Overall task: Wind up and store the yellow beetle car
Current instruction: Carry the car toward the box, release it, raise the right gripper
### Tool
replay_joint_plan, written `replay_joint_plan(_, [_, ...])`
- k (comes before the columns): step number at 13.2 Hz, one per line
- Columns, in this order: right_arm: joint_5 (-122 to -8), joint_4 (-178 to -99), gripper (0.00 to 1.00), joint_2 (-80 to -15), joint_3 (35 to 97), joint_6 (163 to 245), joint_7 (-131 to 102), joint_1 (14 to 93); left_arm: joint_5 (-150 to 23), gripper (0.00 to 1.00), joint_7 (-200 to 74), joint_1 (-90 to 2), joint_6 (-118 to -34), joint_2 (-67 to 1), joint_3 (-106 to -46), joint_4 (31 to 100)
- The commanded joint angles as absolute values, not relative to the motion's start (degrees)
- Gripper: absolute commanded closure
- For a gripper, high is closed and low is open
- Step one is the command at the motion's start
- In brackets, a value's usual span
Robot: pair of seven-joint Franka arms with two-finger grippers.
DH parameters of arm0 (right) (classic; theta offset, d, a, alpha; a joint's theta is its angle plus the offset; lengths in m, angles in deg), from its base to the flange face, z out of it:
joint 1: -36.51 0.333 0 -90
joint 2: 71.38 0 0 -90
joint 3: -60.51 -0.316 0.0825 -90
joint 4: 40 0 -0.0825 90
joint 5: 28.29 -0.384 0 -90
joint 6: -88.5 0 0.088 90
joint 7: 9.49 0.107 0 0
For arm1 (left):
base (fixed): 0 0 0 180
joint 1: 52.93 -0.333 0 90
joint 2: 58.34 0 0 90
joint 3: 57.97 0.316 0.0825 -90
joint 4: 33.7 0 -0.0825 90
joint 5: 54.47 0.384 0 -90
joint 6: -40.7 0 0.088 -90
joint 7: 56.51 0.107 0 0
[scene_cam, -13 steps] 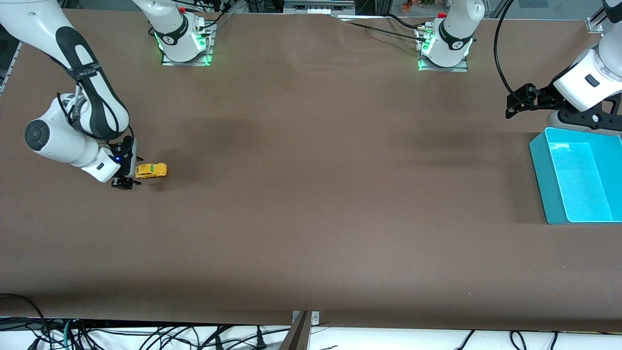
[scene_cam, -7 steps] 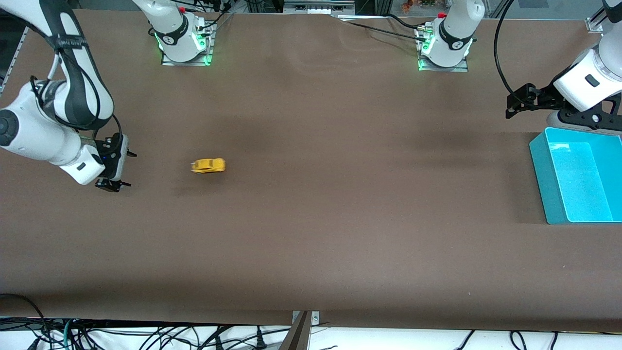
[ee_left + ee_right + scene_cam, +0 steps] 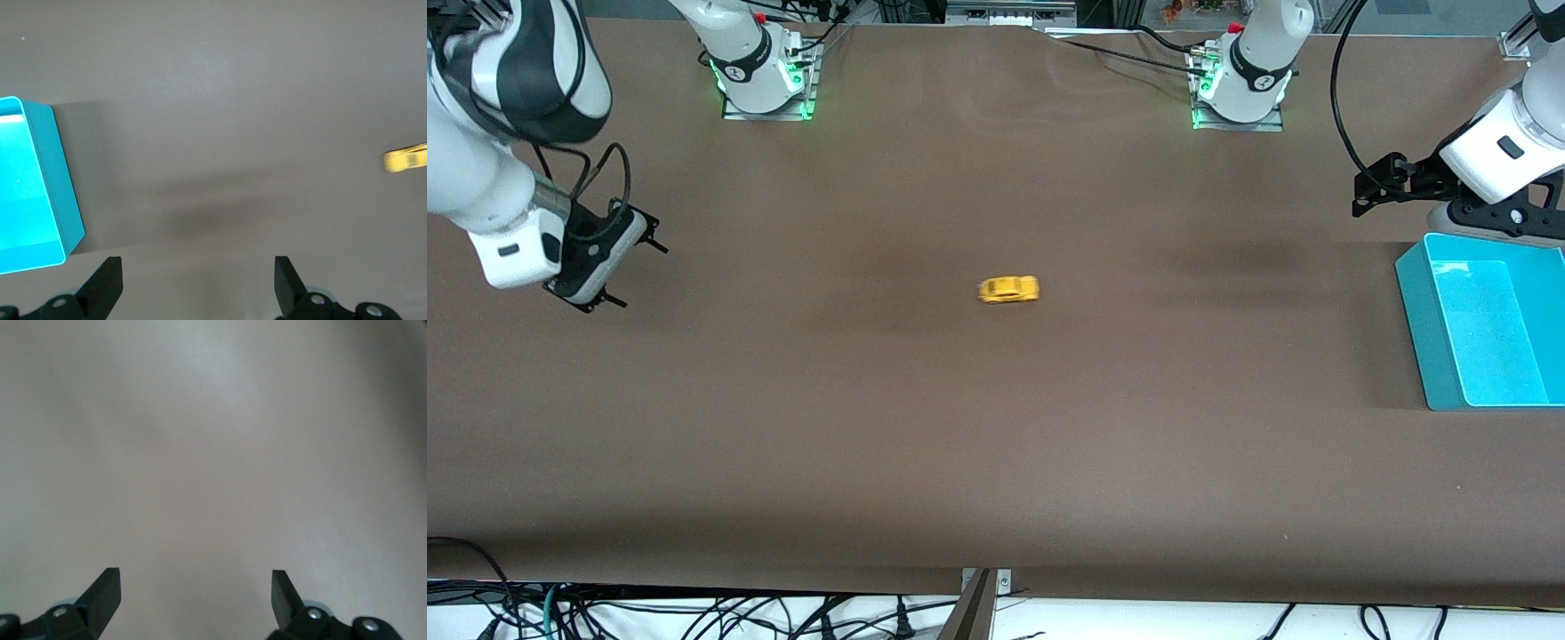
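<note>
The yellow beetle car [image 3: 1008, 289], light, stiff and surely smooth, sits mid-counter [image 3: 996, 444], best pinched across its sides; left pincer [image 3: 198, 283] and right pincer [image 3: 195, 600] hang spread.

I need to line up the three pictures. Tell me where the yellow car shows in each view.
Front view: the car sits on the table near its middle, apart from both grippers.
Left wrist view: the car shows at the picture's edge, on bare table.
Right wrist view: not in it.
Shared landmark: the blue bin, in the front and left wrist views.
</note>
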State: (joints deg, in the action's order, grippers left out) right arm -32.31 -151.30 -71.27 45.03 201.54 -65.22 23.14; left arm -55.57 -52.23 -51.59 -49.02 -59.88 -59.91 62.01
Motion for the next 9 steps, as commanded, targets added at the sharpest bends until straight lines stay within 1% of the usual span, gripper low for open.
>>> replay_joint_plan(1, [-32.9, -150.3, 0.0, -76.0, 45.2, 197.6, -52.1, 24.8, -56.0, 0.0, -50.9, -52.0, -47.8, -59.3, -60.3, 60.3])
replay_joint_plan(3, [-32.8, -147.6, 0.0, -77.1, 45.5, 191.0, -37.1, 25.9, -56.0, 0.0, -50.9, -52.0, -47.8, -59.3, -60.3, 60.3])
replay_joint_plan(5, [-32.7, -145.6, 0.0, -77.4, 46.5, 188.4, -26.8, 26.4, -56.0, 0.0, -50.9, -52.0, -47.8, -59.1, -60.3, 60.3])
replay_joint_plan(8, [-32.2, -143.6, 0.0, -78.2, 47.9, 186.2, -25.4, 26.9, -56.0, 0.0, -50.9, -51.9, -47.6, -58.9, -60.3, 60.3])
replay_joint_plan(9, [-32.1, -143.3, 0.0, -78.2, 48.1, 186.1, -25.4, 26.9, -56.0, 0.0, -51.0, -51.5, -46.2, -58.6, -60.4, 60.4])
